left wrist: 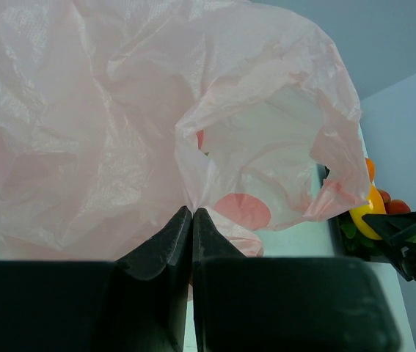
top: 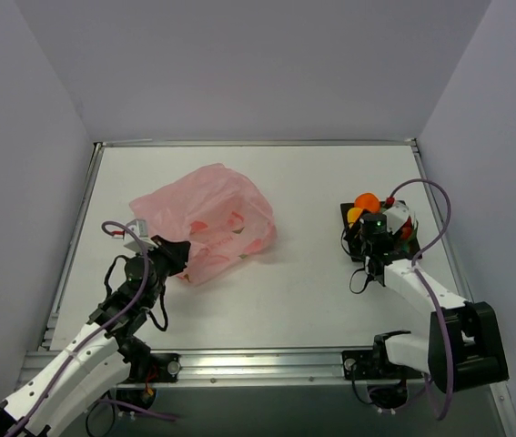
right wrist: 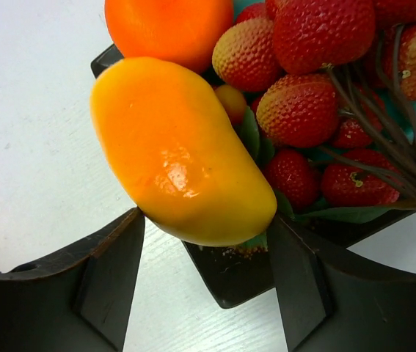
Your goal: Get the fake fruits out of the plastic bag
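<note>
The pink plastic bag (top: 207, 218) lies crumpled left of centre; reddish shapes show through it. My left gripper (top: 177, 255) is shut on the bag's near edge; in the left wrist view the jaws (left wrist: 191, 213) meet with pink film (left wrist: 119, 110) pinched between them. My right gripper (top: 376, 223) hovers over the black-rimmed tray (top: 347, 214). In the right wrist view its fingers (right wrist: 206, 220) stand wide apart on either side of a yellow mango-shaped fruit (right wrist: 182, 154), which they hold above the tray (right wrist: 226, 271) beside an orange ball (right wrist: 167, 29) and a bunch of red berries (right wrist: 318, 81).
The white table (top: 312, 282) has raised metal rails at its sides and front, with grey walls around it. The right arm's cable loops above the tray (top: 426, 196). The tray's fruits also show at the right of the left wrist view (left wrist: 373, 209).
</note>
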